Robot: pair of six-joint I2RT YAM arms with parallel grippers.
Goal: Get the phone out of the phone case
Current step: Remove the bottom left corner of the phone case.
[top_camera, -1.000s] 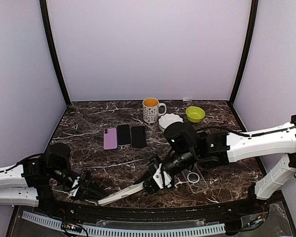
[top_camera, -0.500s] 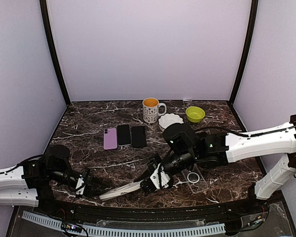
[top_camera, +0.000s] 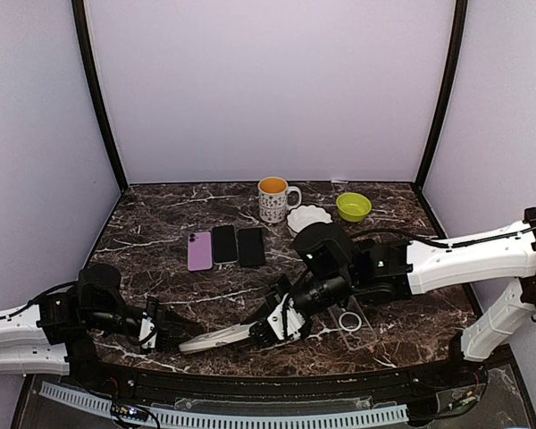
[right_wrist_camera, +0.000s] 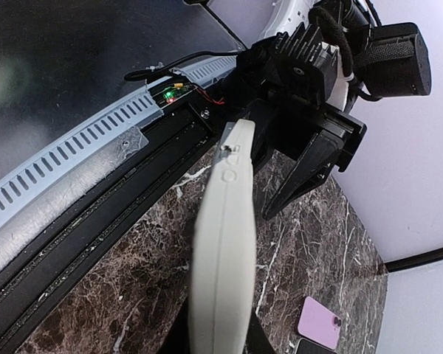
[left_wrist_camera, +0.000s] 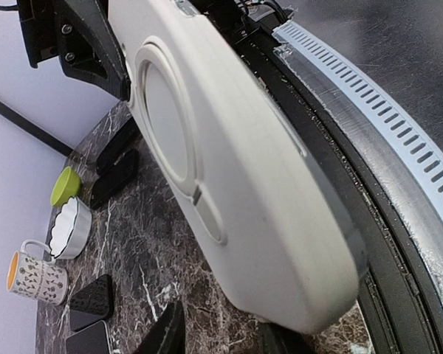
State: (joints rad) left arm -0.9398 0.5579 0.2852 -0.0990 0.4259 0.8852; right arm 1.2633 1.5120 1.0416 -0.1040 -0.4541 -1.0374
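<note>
We see the phone (top_camera: 216, 338), white with a ring on its back, held low over the near edge of the table (top_camera: 152, 232), almost level between the two arms. The right gripper (top_camera: 270, 327) is pinched on its right end. The left gripper (top_camera: 171, 332) sits at its left end with its jaws parted. In the right wrist view one finger (right_wrist_camera: 306, 173) stands clear of the phone's edge. A clear case (top_camera: 364, 335) lies flat on the table, just right of the right gripper.
</note>
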